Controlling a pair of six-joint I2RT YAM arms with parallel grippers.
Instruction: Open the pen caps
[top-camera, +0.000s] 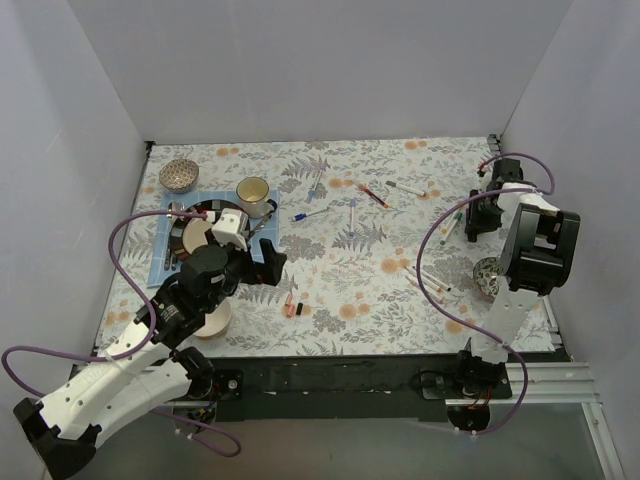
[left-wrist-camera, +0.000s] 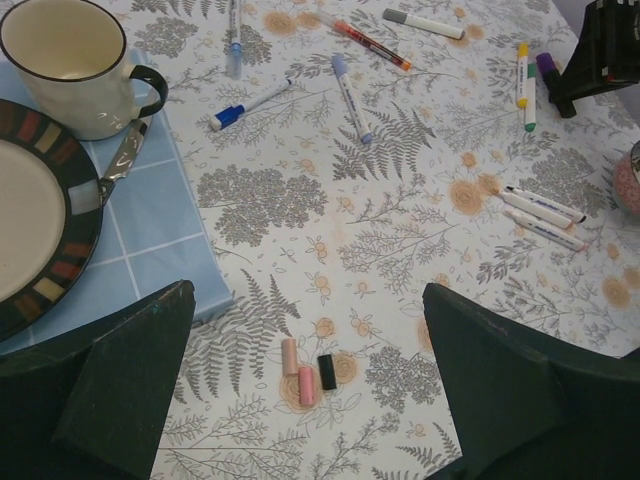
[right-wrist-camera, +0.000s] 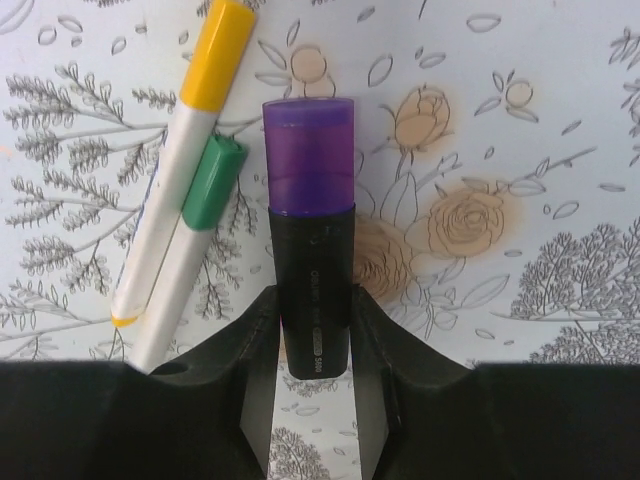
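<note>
Right gripper (right-wrist-camera: 313, 312) pinches the black barrel of the purple-capped pen (right-wrist-camera: 310, 262) at the far right of the table (top-camera: 330, 280). The pen's long axis is in line with the fingers, with the purple cap (right-wrist-camera: 309, 155) pointing away from the wrist. Left gripper (left-wrist-camera: 308, 295) — jaws spread wide — hovers above three loose caps (left-wrist-camera: 306, 384).

1. The worktop (top-camera: 340, 290) is covered by a pale cloth printed with grey ferns and orange flowers.
2. Plain white panels close it in: a back wall (top-camera: 320, 60), a left wall (top-camera: 60, 150) and a right wall (top-camera: 590, 90).
3. A black strip (top-camera: 340, 382) runs along the near edge, meeting an aluminium rail (top-camera: 565, 375) at the right.
4. The light is soft and even, and shadows are faint.
</note>
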